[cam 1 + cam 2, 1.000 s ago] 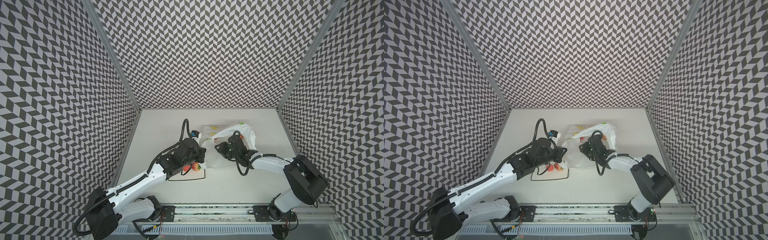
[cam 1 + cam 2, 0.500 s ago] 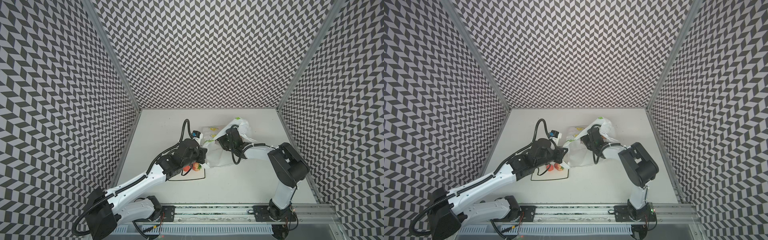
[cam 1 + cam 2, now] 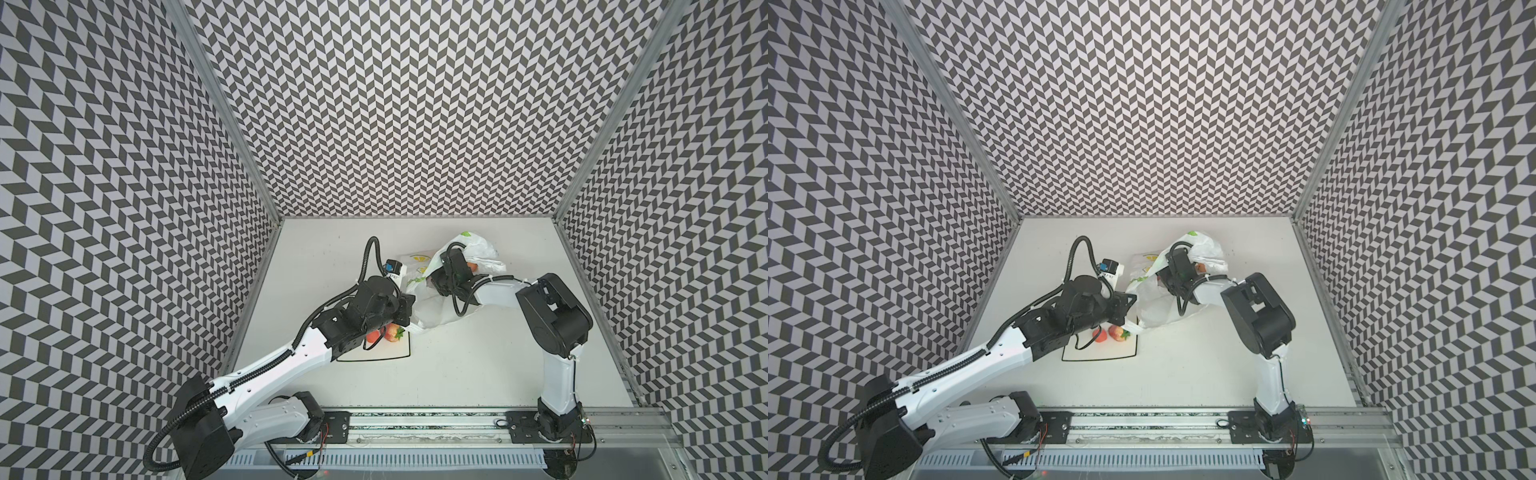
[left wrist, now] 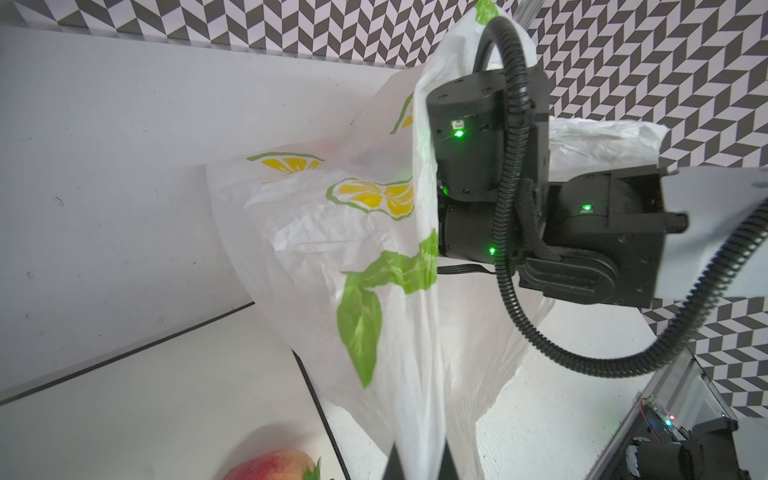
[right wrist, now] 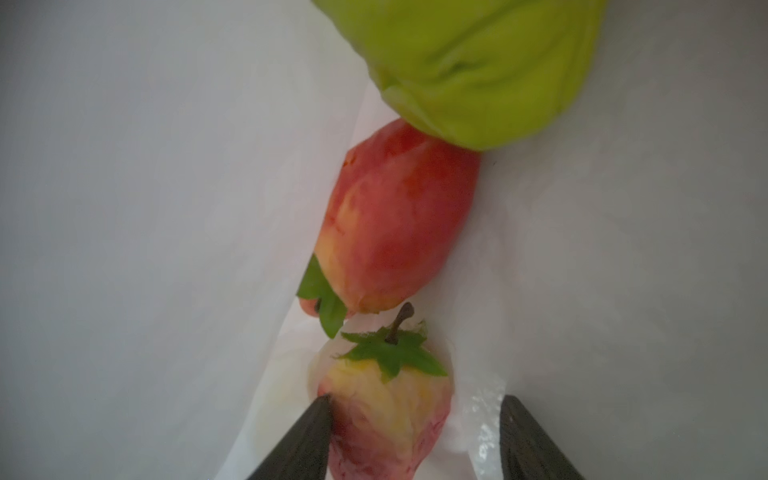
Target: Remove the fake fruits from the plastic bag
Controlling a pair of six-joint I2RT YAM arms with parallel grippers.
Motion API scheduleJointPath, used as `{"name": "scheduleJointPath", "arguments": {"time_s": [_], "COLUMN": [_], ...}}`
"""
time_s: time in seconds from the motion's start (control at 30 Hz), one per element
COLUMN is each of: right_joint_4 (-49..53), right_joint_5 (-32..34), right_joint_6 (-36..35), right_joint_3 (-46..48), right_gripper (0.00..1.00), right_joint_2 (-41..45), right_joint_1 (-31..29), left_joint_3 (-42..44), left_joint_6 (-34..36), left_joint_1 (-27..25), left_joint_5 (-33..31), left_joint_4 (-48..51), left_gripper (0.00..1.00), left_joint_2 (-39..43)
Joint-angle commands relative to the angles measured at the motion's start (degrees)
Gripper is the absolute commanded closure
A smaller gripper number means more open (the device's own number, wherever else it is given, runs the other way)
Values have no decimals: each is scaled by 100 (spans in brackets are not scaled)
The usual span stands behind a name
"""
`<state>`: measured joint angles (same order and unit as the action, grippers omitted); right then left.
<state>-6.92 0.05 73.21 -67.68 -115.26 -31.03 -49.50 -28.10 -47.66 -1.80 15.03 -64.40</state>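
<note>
A: Where's the plastic bag?
B: Just right of centre in both top views, crumpled on the white table. Its lower-left corner meets the upper-right corner of the black-rimmed plate.
A: And the left gripper?
B: Clamped on the bag. Its wrist cam shows a strip of film pinched between the 2 tips. In the top views it sits at the bag's left edge.
A: The right gripper?
B: Inside the bag, so the top views show only its wrist. Its own cam shows the jaws apart, 1 either side of a pale strawberry. 1 finger touches the fruit; the other stands off w/ film between.
A: Any more fruit in there?
B: A red strawberry lies just beyond it, leaf ends nearly meeting. A green pear lies against that one's far end.
A: Any fruit outside the bag?
B: 2 strawberries lie side by side in the plate's upper-right corner, partly under the left arm.
</note>
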Motion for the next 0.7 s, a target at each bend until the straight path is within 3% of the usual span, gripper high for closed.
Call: {"name": "scheduleJointPath", "arguments": {"time_s": [0.0, 0.37, 0.67], "right_joint_4": [967, 2249, 2643], "right_joint_5": [304, 550, 1396], "right_joint_6": [-101, -1202, -1637], "right_joint_3": [-451, -1408, -911], "right_gripper": [39, 34, 44], "right_joint_2": [-272, -903, 51], "right_joint_1": [-69, -176, -93], "left_joint_3": [-204, -131, -46], "left_joint_6": [68, 108, -16], "left_joint_1": [-26, -11, 48], "left_joint_5": [-127, -584, -1025], "left_joint_4": [5, 156, 351], "left_gripper": [100, 100, 100], "left_joint_2": [88, 244, 255]}}
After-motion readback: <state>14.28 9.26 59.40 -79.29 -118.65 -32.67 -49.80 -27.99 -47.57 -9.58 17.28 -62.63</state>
